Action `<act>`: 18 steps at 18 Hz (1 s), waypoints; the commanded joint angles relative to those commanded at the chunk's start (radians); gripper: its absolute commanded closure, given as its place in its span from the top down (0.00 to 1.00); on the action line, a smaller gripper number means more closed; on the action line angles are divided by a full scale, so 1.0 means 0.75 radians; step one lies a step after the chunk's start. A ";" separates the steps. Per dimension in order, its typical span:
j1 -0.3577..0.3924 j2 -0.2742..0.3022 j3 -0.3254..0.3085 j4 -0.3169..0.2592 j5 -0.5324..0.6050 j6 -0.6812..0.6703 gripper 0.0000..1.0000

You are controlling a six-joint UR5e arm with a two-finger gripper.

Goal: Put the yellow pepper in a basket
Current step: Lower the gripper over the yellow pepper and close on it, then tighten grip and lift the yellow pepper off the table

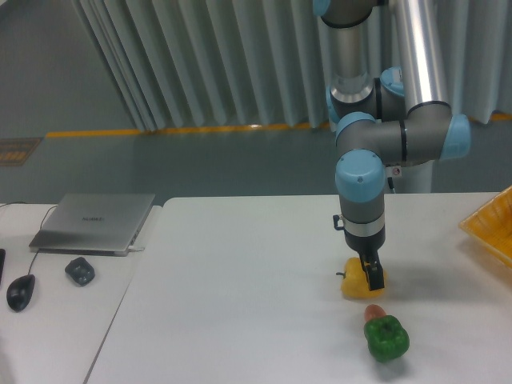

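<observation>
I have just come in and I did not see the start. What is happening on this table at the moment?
A robot arm has its gripper lowered right over the yellow pepper, which lies on the white table. The gripper is open and does not grip it. The basket waits at the right edge, apart from the pepper. A green pepper lies just in front, untouched.

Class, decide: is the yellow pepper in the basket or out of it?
Out. The yellow pepper lies on the white table, well left of the basket at the right edge.
</observation>
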 joint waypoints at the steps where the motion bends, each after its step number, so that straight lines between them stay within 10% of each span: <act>1: 0.000 -0.002 0.000 0.000 0.000 -0.002 1.00; 18: -0.037 -0.031 -0.004 0.004 0.080 -0.065 0.89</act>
